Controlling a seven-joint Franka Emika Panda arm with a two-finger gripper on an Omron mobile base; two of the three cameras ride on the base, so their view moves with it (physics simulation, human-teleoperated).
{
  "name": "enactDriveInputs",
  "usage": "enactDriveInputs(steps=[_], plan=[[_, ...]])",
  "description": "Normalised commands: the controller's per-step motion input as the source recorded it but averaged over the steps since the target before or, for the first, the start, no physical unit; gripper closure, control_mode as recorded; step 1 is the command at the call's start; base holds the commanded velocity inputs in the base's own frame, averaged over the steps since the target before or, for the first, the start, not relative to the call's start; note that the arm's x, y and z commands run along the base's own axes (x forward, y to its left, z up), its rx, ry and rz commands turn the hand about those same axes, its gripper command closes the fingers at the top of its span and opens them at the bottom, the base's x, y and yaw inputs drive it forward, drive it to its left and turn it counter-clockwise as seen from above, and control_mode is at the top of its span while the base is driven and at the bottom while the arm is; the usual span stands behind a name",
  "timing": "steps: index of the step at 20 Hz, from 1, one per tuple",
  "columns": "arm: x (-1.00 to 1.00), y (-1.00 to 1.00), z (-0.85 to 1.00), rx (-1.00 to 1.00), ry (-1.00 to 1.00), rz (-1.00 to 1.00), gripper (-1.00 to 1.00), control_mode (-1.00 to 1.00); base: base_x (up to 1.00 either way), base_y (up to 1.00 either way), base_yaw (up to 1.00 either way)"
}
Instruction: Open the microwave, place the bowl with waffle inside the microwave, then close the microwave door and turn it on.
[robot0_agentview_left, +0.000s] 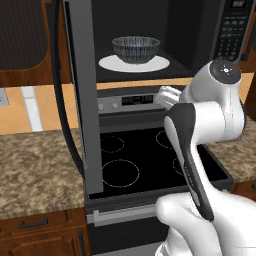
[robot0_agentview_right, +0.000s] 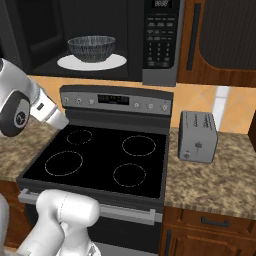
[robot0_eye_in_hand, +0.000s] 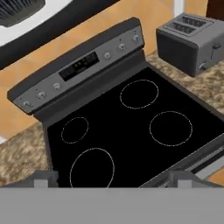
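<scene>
**Bowl on the turntable, door wide open, claw released over the stove**

You have the bowl (robot0_agentview_left: 135, 49) sitting inside the microwave (robot0_agentview_right: 161, 40), upright and centred on the white turntable plate (robot0_agentview_left: 134, 64); you cannot make out the waffle through the ribbed sides from either base camera. The microwave door (robot0_agentview_left: 82, 95) stands swung fully out to the left, edge-on to you in the left base view, its long handle bar on the outer face; the keypad (robot0_agentview_right: 159, 41) shows on the microwave's right side. Your gripper (robot0_eye_in_hand: 111, 177) is released, jaws spread wide and holding nothing; in the hand view its two tips frame the near edge of the black stove top (robot0_eye_in_hand: 131, 127), well below the microwave; the grey toaster (robot0_agentview_right: 198, 136) stands on the granite counter (robot0_agentview_right: 215, 180) just right of the stove.
</scene>
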Motion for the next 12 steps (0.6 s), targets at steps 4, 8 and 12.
enactDriveInputs(steps=[4, 8, 12], plan=[[0.01, 0.05, -0.71, -0.51, -0.01, 0.0, -1.0, -1.0, 0.0, 0.0, 0.0], [0.0, 0.04, -0.65, -0.5, -0.02, 0.0, 1.0, -1.0, 0.0, 0.0, 0.0], [0.09, 0.0, -0.49, -0.37, 0.0, 0.0, 1.0, -1.0, 0.0, 0.0, 0.0]])
